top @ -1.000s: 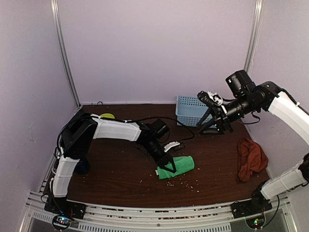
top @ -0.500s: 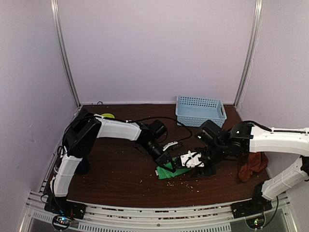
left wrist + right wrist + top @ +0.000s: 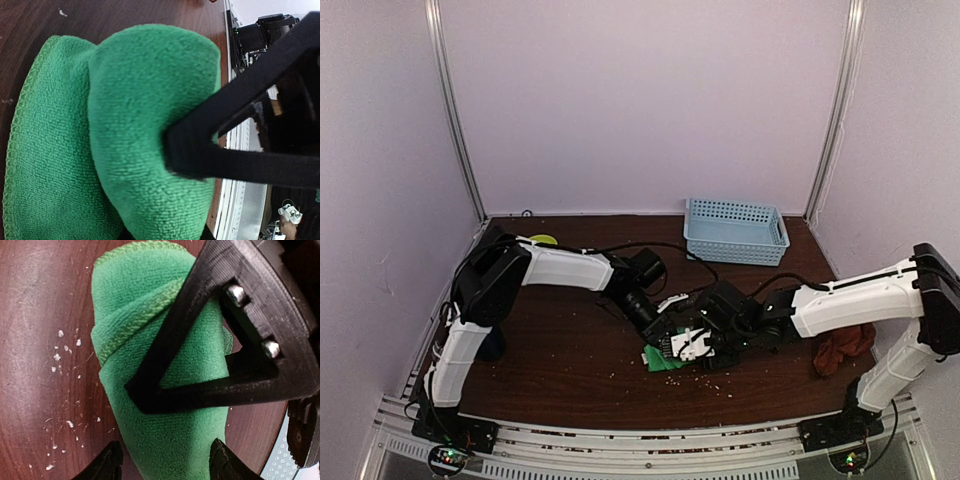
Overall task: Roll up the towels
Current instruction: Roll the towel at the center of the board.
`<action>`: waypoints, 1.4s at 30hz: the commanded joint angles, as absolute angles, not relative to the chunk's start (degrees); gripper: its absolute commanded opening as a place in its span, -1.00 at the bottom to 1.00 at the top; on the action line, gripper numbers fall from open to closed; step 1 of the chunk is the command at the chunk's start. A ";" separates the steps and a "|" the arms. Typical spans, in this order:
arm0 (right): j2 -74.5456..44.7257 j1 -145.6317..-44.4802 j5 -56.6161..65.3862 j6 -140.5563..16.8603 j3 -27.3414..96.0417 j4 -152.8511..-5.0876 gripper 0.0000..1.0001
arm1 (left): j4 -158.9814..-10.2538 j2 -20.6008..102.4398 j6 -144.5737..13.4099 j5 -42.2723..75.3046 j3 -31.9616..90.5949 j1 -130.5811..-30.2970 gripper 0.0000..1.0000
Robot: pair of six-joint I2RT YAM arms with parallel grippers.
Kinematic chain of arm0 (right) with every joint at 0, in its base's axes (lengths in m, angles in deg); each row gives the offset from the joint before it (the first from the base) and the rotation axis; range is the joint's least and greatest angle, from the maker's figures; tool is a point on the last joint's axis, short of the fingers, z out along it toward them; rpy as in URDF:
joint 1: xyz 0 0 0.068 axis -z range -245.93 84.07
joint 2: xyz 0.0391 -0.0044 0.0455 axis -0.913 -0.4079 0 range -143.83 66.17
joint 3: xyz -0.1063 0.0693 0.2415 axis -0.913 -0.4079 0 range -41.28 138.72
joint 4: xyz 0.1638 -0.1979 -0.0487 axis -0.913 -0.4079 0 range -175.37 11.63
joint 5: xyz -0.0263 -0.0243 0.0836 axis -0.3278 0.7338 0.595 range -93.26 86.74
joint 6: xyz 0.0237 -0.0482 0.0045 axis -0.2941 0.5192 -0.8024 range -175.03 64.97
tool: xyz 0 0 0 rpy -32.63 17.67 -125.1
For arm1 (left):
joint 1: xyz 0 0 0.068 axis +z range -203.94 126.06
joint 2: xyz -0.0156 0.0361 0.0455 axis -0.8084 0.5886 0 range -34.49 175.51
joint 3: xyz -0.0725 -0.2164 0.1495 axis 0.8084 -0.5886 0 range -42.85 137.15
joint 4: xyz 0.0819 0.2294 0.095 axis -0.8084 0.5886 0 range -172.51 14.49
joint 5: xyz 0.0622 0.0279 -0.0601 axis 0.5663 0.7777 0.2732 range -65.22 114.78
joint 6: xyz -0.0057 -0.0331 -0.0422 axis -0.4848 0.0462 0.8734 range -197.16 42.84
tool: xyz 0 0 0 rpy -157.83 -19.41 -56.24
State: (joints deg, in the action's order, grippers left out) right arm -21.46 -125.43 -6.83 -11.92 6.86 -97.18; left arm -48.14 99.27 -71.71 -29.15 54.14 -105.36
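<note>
Swinging down from beside the basket, the right arm has arrived within the last second at the green towel, which lies near the middle of the table. The right pincer has been spreading as it came. Its wrist camera shows the two fingertips standing apart on either side of the roll's near end, not yet pressing on it, so I call it released.

The left pincer has hardly moved. It stays clenched on the towel, one black finger sunk into the plush. The other finger is mostly hidden under the cloth, so I judge the grip from that dent.

To my eye the green one is already rolled into a fat bundle with a loose hemmed edge on one side. Bringing in the second arm looks like a move to tidy or take over the roll, so this towel seems nearly done.

Counting up, there are two towels. The rust-red towel sits crumpled by the right edge, under the right forearm and untouched. There is one basket at the back, two arms, and many pale crumbs scattered on the wood.
</note>
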 commanded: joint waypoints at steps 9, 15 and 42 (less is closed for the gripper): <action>-30.26 -124.52 -3.94 -10.90 7.17 -97.44 -0.33 | -51.20 87.71 -67.44 -14.17 41.64 -100.08 0.28; -32.64 -120.09 8.44 -13.73 15.44 -110.12 -0.38 | -60.67 70.06 -63.39 1.03 28.00 -94.52 0.47; -65.66 -104.84 37.40 -9.03 55.56 -152.58 -0.46 | -76.23 58.93 -95.59 37.71 17.36 -123.44 0.46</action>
State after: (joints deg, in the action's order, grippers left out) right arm -59.19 -104.74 36.01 -12.88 56.06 -143.15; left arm -74.46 54.37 -92.80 32.74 13.07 -123.32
